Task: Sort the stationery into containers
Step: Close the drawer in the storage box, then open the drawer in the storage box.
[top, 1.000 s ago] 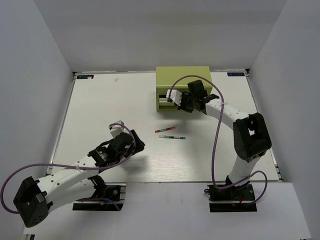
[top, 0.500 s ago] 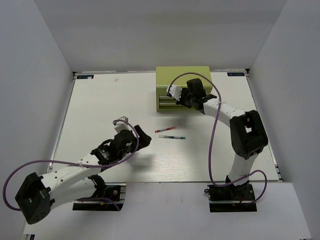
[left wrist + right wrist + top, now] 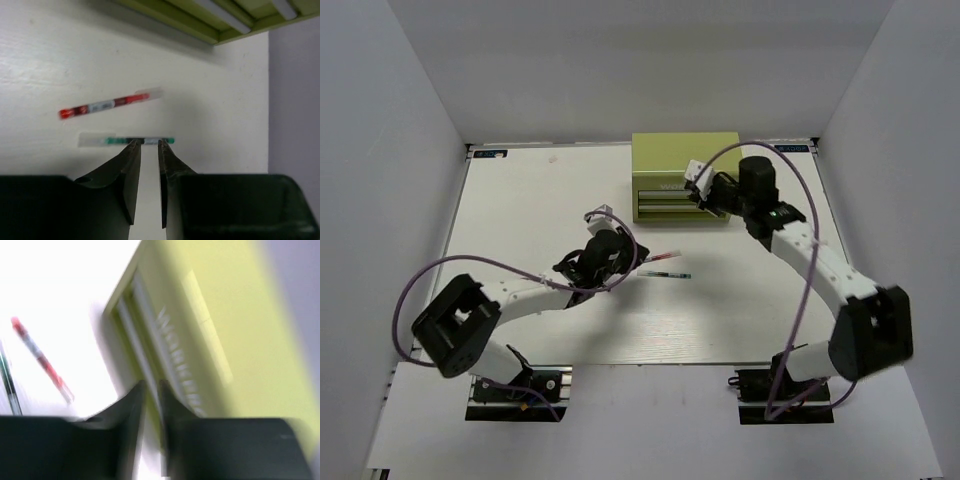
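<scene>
Slim red pen (image 3: 104, 105) and green pen (image 3: 126, 140) lie on matte white table (image 3: 60, 60).

pale lettering on the tool chest (image 3: 200, 330) is too blurred to read.

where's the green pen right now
In the top view the green pen lies mid-table, just nearer the arms than the red pen, right of the left gripper.
</scene>
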Controlling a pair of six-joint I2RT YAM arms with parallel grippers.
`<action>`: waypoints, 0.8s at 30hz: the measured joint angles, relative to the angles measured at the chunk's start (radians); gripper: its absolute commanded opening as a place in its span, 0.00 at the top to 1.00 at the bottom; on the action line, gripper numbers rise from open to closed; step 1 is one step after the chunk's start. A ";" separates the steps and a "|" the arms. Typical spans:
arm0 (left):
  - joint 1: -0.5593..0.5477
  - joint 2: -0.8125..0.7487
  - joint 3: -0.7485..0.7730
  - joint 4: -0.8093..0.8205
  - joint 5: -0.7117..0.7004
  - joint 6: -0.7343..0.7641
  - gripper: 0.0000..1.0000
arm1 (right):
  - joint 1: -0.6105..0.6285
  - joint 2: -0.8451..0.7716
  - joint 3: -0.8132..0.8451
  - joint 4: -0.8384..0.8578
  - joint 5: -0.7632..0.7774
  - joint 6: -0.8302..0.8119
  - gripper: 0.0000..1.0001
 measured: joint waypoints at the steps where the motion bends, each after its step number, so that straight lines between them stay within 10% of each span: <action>1: 0.007 0.038 0.016 0.040 0.007 -0.009 0.67 | -0.002 -0.063 -0.034 0.055 -0.013 0.021 0.45; 4: 0.027 0.142 0.035 0.183 0.023 -0.041 0.58 | -0.002 -0.158 -0.063 0.182 -0.023 0.077 0.23; 9: 0.045 0.329 0.062 0.418 0.018 -0.097 0.30 | -0.008 -0.023 0.083 0.220 0.041 0.138 0.21; 18: 0.047 0.556 0.239 0.649 -0.041 -0.157 0.28 | -0.051 0.214 0.286 0.098 0.082 0.154 0.26; 24: 0.048 0.622 0.275 0.719 -0.090 -0.224 0.44 | -0.068 0.251 0.338 0.057 0.094 0.129 0.26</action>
